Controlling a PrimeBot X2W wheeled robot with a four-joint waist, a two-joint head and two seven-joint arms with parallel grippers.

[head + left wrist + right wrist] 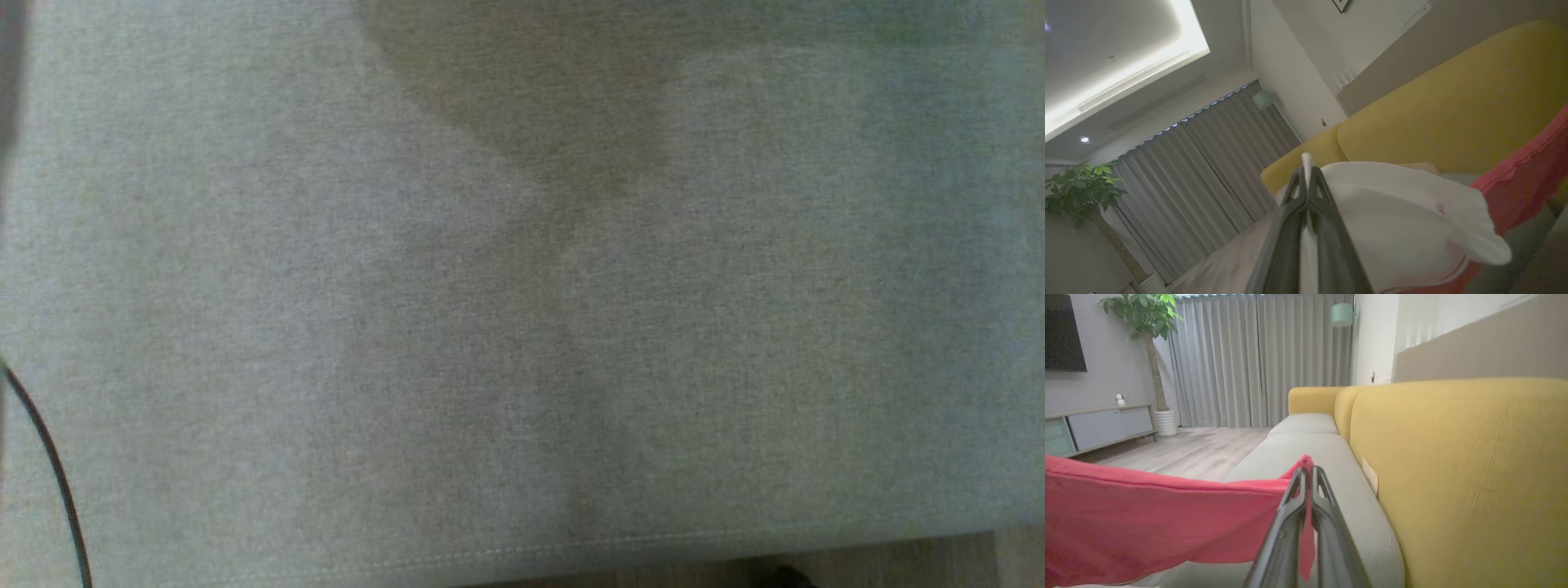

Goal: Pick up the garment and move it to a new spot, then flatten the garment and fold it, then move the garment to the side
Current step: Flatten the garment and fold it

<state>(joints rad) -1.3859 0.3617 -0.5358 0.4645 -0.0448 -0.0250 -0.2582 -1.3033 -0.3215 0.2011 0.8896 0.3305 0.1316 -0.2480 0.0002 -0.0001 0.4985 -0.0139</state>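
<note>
The garment is red with a white part. In the left wrist view its white part point(1396, 216) bulges to the right of my left gripper point(1307, 173), which is shut on a white fold that pokes out past the tips; red cloth point(1523, 179) stretches off to the right. In the right wrist view my right gripper point(1307, 473) is shut on a corner of the red garment point(1147, 522), whose hem runs taut to the left, lifted above the grey seat.
The sofa has a grey seat cushion point(1298, 453) and a yellow backrest point(1453, 465) to the right. Wooden floor point(1180, 449), a low cabinet point(1098, 424), a potted plant point(1147, 318) and grey curtains point(1257, 359) lie beyond. The head view looks down on grey cushion point(522, 327), with a dark cable point(57, 482) at lower left.
</note>
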